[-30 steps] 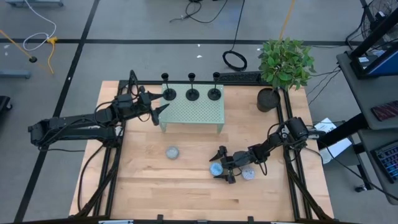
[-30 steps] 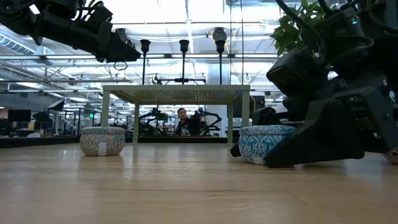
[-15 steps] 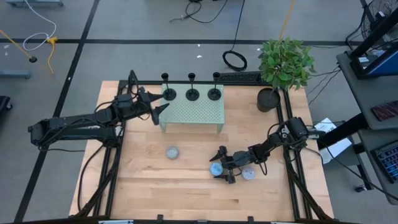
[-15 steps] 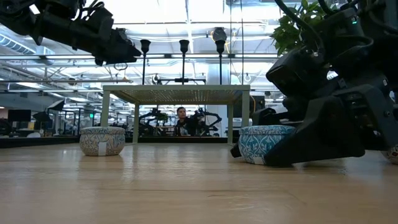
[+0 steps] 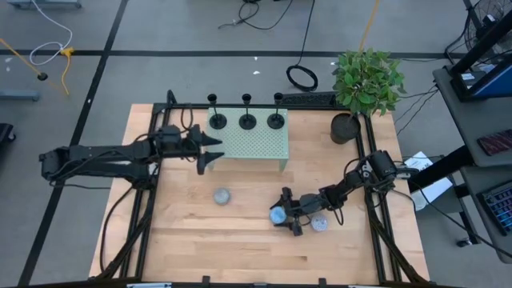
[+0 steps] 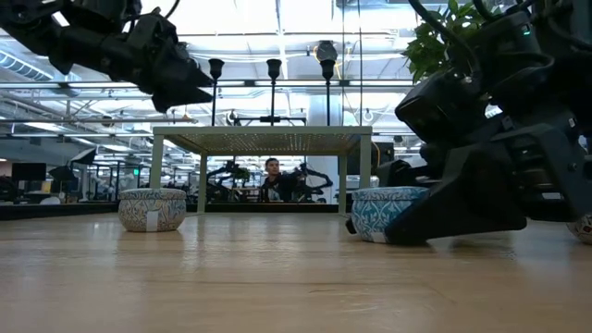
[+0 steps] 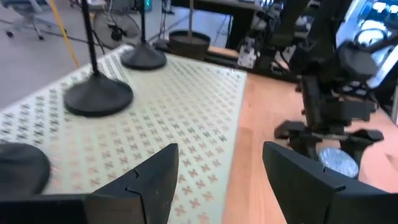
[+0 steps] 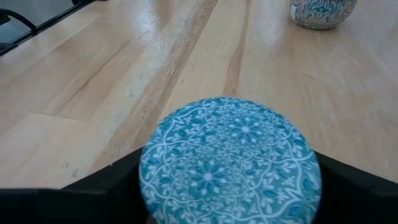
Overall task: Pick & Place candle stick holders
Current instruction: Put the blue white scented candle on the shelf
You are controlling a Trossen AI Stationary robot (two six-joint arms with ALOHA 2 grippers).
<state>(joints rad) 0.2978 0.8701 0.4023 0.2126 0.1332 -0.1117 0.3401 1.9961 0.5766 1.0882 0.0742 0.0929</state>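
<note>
Three black candle stick holders [image 5: 217, 121] [image 5: 246, 121] [image 5: 276, 121] stand by their disc bases on the far edge of the green perforated stand [image 5: 250, 144]. They also show in the left wrist view [image 7: 98, 96]. My left gripper [image 5: 212, 150] is open and empty, in the air at the stand's near left corner, short of the holders. My right gripper [image 5: 290, 213] is low on the table, right of centre, shut on a blue-patterned round tin [image 5: 278, 214]. My right gripper holds the blue-patterned tin by its round side wall [image 8: 149, 168], one finger [image 8: 99, 186] on each side. The fingers lie level and come from the table's right side. The tin stands upright with its base on the table [image 6: 384, 215].
A second patterned tin [image 5: 222, 195] stands on the table near the middle, and a third small round thing [image 5: 320, 224] lies beside my right arm. A potted plant [image 5: 346, 128] stands at the far right corner. Black frame rails run along the table's sides.
My left gripper has moved toward the table's near edge and a little right, coming lower beside the stand's near left corner, still open. My right gripper has stayed in place and closed its fingers on the blue tin.
</note>
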